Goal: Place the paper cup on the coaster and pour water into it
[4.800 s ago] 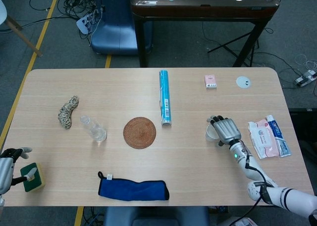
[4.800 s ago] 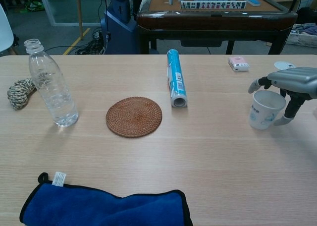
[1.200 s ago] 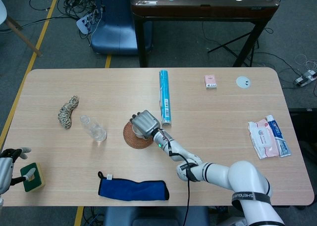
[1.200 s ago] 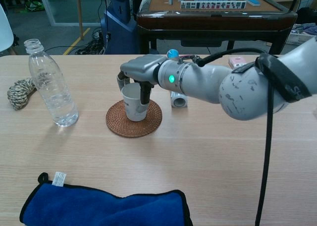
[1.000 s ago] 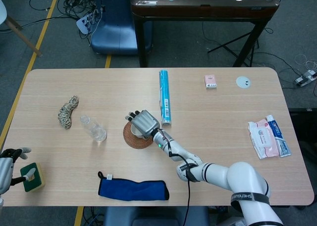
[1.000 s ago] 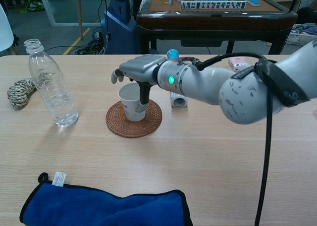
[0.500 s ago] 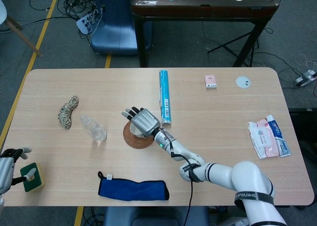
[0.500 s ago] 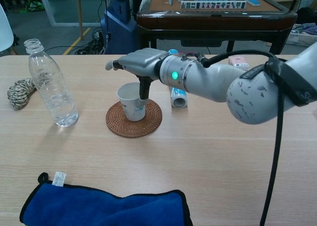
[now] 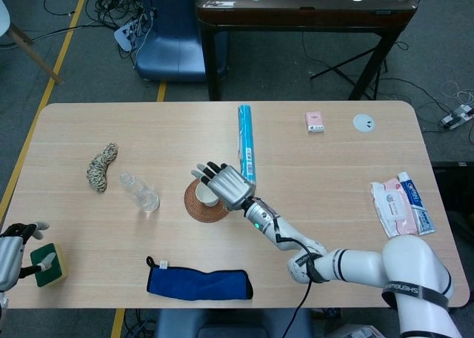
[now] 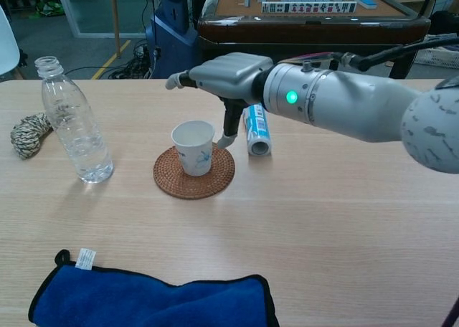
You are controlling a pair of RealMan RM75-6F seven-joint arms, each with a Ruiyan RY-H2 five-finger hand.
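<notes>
The white paper cup (image 10: 193, 147) stands upright on the round woven coaster (image 10: 193, 179), near the table's middle; the head view shows only part of the cup (image 9: 209, 198) on the coaster (image 9: 200, 205). My right hand (image 10: 228, 76) hovers just above and to the right of the cup, fingers spread, holding nothing; the right hand (image 9: 227, 182) partly covers the cup from above. The clear water bottle (image 10: 74, 131) stands uncapped left of the coaster, also seen as the bottle (image 9: 139, 192). My left hand (image 9: 10, 250) sits at the table's lower left edge, its fingers unclear.
A blue-and-white roll (image 10: 255, 128) lies right of the coaster. A blue cloth (image 10: 150, 297) lies at the front edge. A rope bundle (image 9: 102, 167) sits far left, a green sponge (image 9: 47, 266) by the left hand, packets (image 9: 402, 204) at the right.
My right hand let go of the cup on the coaster, spread its fingers and lifted up and to the right. The cup stays upright.
</notes>
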